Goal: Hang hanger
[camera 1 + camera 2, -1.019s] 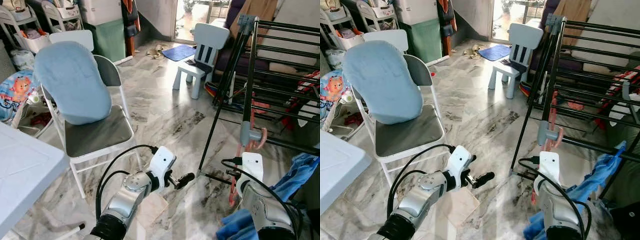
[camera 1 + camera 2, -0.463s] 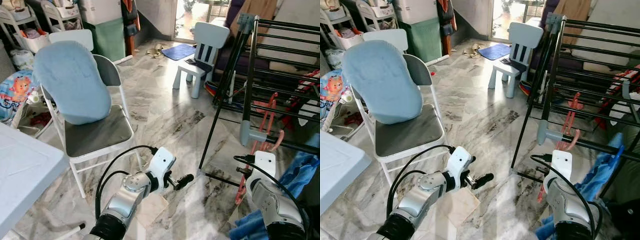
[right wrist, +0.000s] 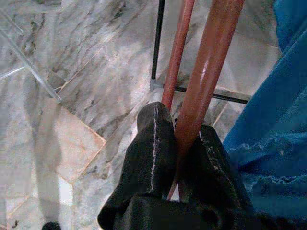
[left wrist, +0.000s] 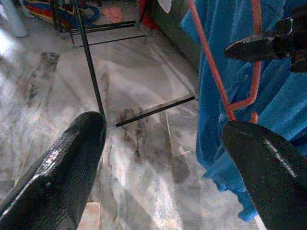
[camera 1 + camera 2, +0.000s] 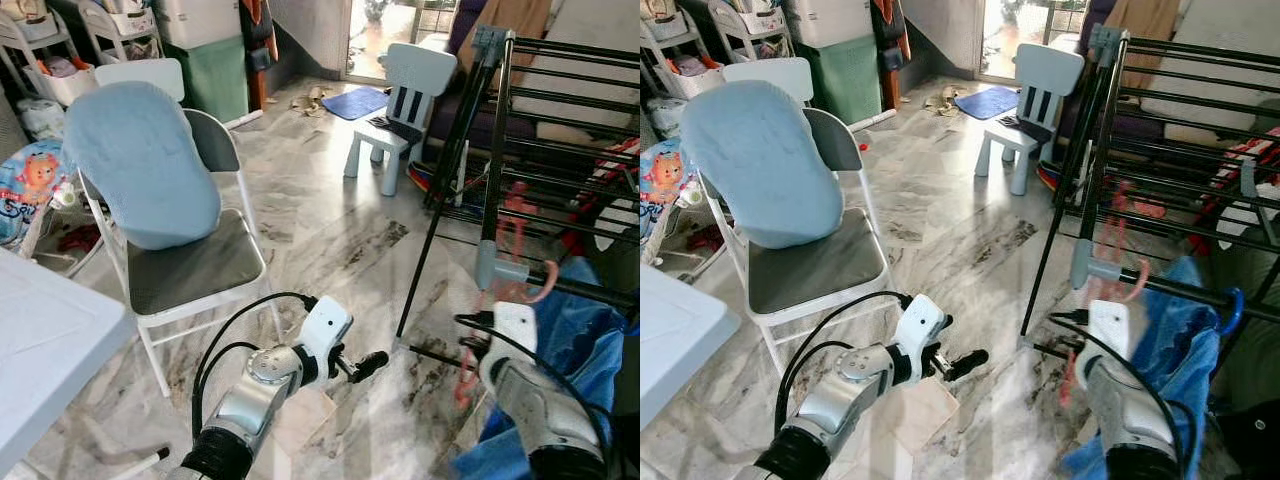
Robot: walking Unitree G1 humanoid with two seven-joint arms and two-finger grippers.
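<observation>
Room: marble floor (image 5: 330, 230), cluttered living space, drying rack (image 5: 560, 130) on my right side.
Nearest, left gripper (image 4: 163, 163): held low over the floor in front of me, fingers spread wide apart, nothing between them.
Nearest, right gripper (image 3: 178, 158): fingers clamped on a bar of the orange hanger (image 3: 204, 72), down beside the rack's lower rail.
Hanger: in my right gripper, with no garment on it; its upper part is blurred in the head views against the rack's grey joint (image 5: 492, 270), so I cannot tell whether the hook is over a rail.
Middle: folding chair (image 5: 190, 265) with a blue cushion (image 5: 140, 160), well apart to my left.
Far: small white child's chair (image 5: 405, 95), blue mat by the doorway.
Step, my reading: holding the hanger beside the rack.
Next move: lift the hook over a rail, settle it, then let go.
</observation>
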